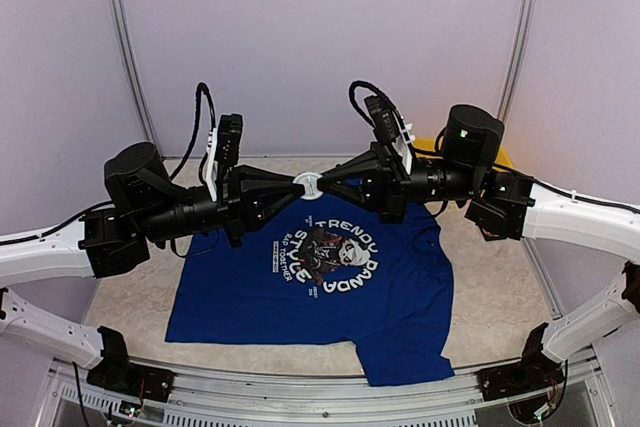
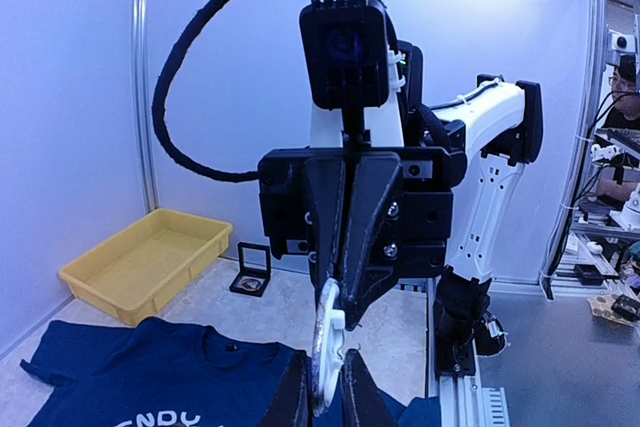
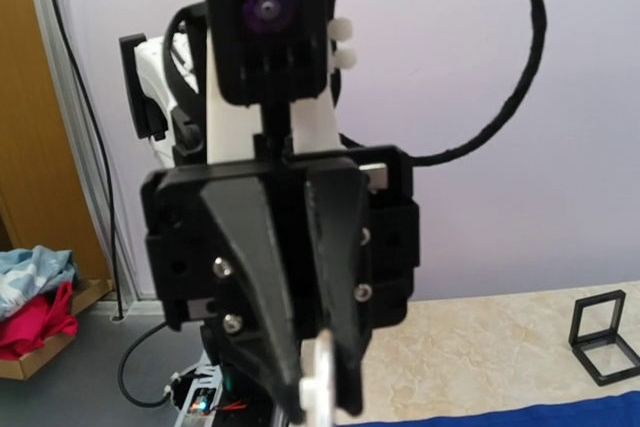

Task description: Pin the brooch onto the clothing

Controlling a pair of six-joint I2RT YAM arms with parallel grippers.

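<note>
The royal-blue T-shirt (image 1: 300, 297) with the white panda print lies flat on the table; its collar shows in the left wrist view (image 2: 150, 377). A round white brooch (image 1: 308, 184) hangs in the air above the collar, pinched from both sides. My left gripper (image 1: 291, 187) is shut on its left edge, and my right gripper (image 1: 327, 183) on its right edge. In the left wrist view the brooch (image 2: 328, 347) stands edge-on between my left fingers (image 2: 290, 397), with the right gripper (image 2: 345, 312) gripping its top. In the right wrist view the brooch (image 3: 318, 377) sits in the left gripper (image 3: 318, 392).
A yellow tray (image 2: 140, 262) sits at the table's back right, partly hidden behind the right arm (image 1: 500, 157). A small black display box (image 2: 251, 272) stands on the beige table near it, and another shows in the right wrist view (image 3: 603, 337). Cage posts ring the table.
</note>
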